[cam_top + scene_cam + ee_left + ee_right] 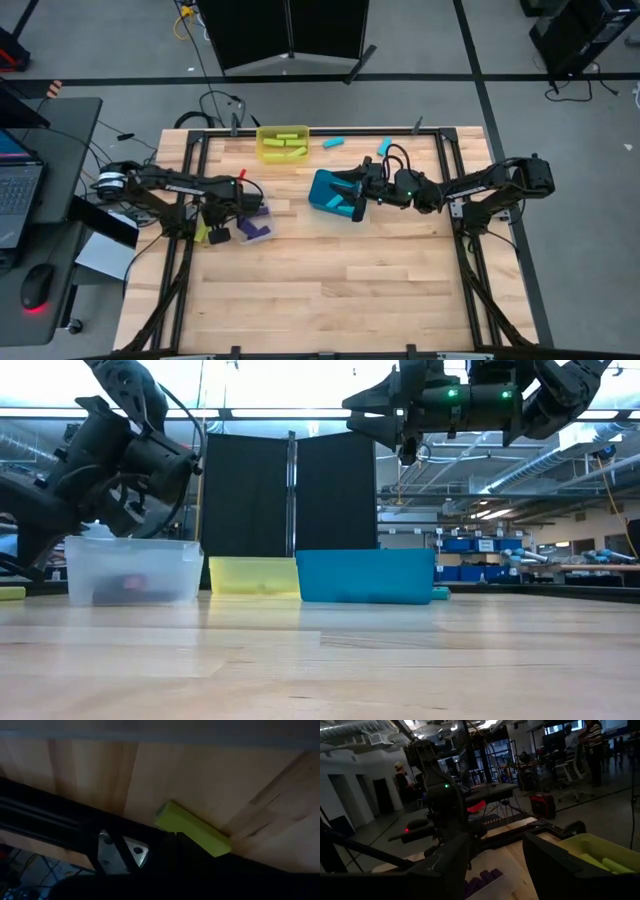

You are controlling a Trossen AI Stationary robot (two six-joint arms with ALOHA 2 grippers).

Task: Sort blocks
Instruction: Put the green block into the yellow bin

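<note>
My right gripper (358, 192) (497, 865) is open and empty. It hangs high above the teal bin (322, 190) (365, 576), which holds cyan blocks (335, 203). My left gripper (214, 228) is low beside the clear bin (262, 212) (130, 572), where purple blocks (255, 228) (480, 879) lie. A yellow-green block (201, 233) (192, 829) lies flat on the table at the left frame rail, just in front of my left gripper. The yellow bin (264, 148) (253, 576) holds yellow-green blocks (284, 145) (607, 865). Two cyan blocks (333, 143) (384, 147) lie loose near the far edge.
Black frame rails (190, 190) (452, 190) run along both sides of the table, and one (60, 820) passes right beside the yellow-green block. The three bins stand in the table's far half; bare wood (330, 290) fills the near half. A desk with a laptop (15, 200) stands to the left.
</note>
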